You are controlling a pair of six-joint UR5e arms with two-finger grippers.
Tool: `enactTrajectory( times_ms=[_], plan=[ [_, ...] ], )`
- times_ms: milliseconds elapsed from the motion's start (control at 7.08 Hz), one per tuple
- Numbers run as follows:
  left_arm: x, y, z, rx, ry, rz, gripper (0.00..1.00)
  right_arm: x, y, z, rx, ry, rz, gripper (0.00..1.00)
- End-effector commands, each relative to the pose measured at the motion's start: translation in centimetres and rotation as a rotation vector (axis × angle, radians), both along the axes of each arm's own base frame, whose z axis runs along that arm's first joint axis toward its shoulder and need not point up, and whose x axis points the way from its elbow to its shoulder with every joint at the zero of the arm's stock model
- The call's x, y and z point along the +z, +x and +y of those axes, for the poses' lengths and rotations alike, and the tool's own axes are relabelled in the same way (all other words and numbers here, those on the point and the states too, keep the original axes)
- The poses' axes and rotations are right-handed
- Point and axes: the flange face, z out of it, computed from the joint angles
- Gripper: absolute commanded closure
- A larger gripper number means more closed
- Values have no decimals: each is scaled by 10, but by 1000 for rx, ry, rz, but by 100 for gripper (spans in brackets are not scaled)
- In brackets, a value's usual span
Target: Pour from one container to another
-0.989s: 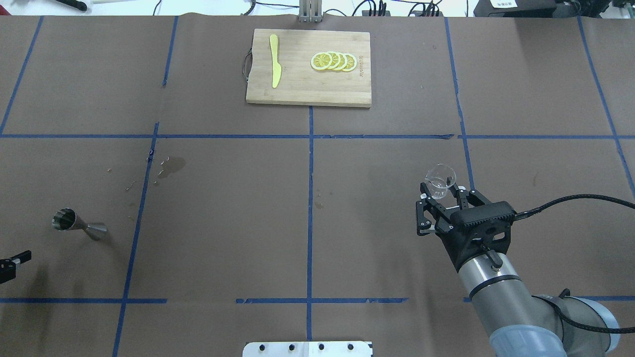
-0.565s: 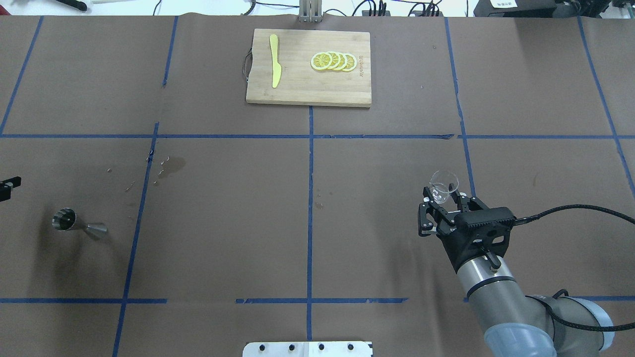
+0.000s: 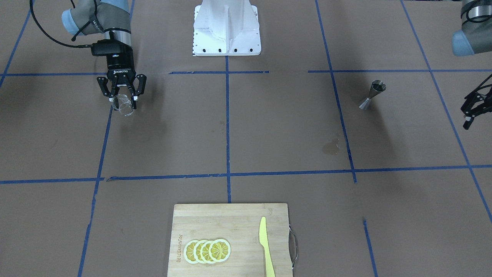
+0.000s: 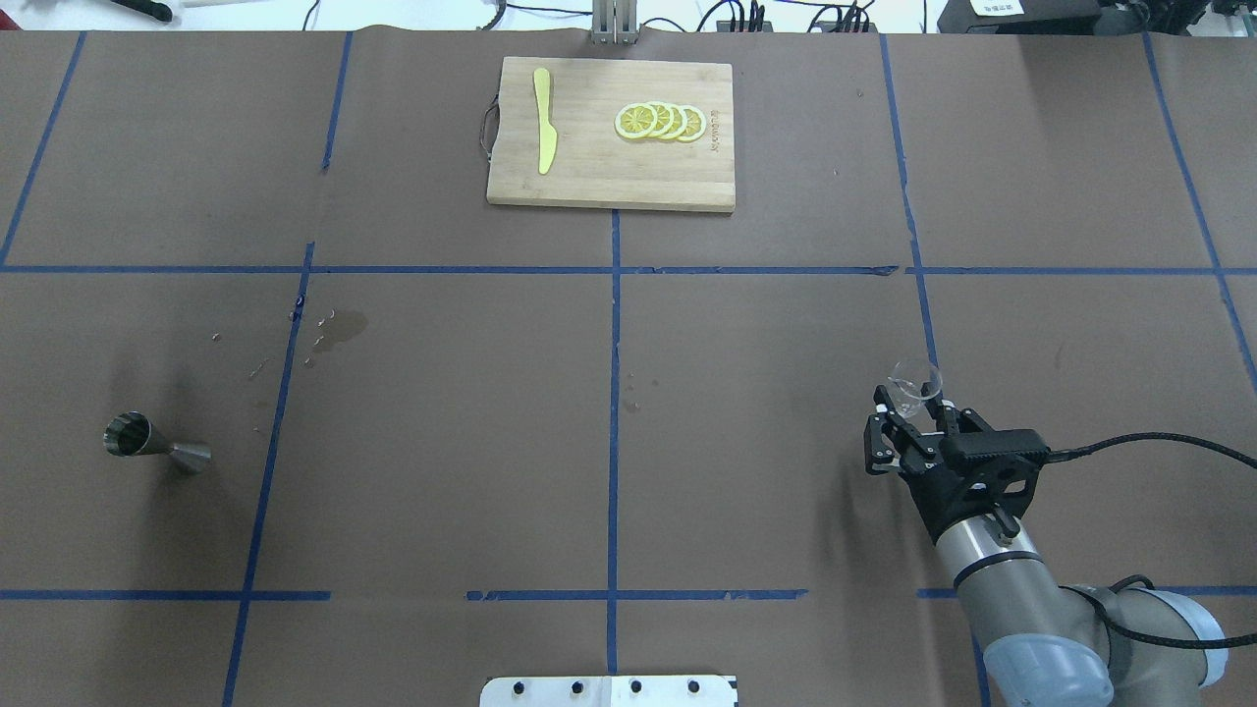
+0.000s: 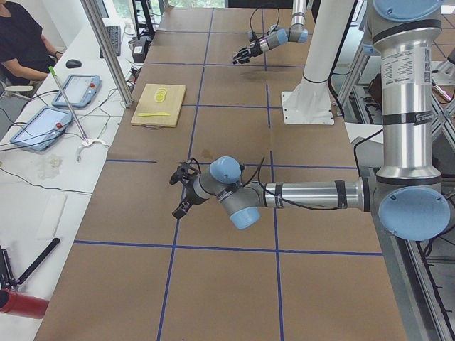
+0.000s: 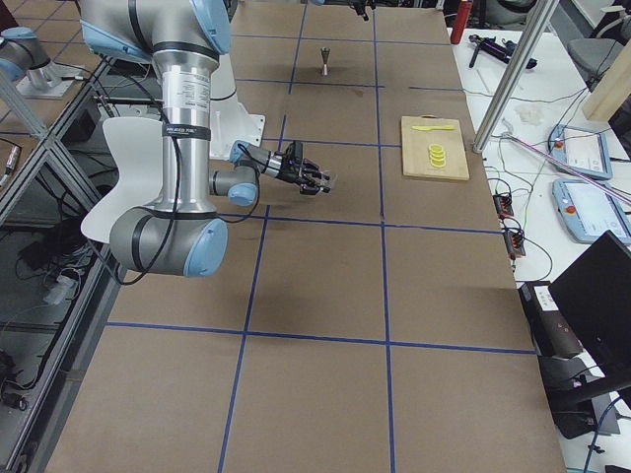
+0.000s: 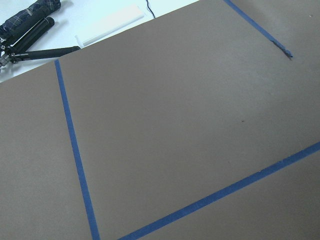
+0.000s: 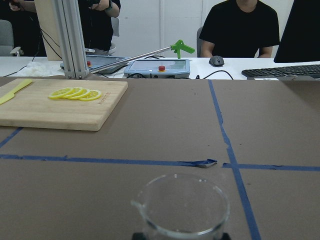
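Observation:
My right gripper is shut on the clear glass measuring cup, held upright low over the right side of the table; the same gripper and cup show in the front-facing view. The right wrist view shows the cup's rim and spout close up. The steel hourglass jigger stands upright far off on the left side, also seen as the jigger from the front. My left gripper hangs open and empty beyond the jigger at the table's left end, outside the overhead view.
A wooden cutting board with lemon slices and a yellow knife lies at the far middle. A wet stain marks the paper near the jigger. The robot's white base plate sits at the near edge.
My right gripper has carried the cup to the right, nearer the robot and lower. My left gripper has moved out of the overhead view. The jigger has not moved.

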Motion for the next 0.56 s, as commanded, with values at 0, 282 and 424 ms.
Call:
enactTrajectory(
  times_ms=[0, 282, 424],
  plan=[
    [20, -31, 6, -11, -64, 21, 0, 65, 6, 0, 19, 21, -21, 100],
    [25, -34, 11, -10, -72, 25, 0, 63, 5, 1, 30, 31, -23, 100],
    [24, -35, 12, -3, -71, 34, 0, 61, 1, 4, 22, 31, -24, 100]
  ],
)
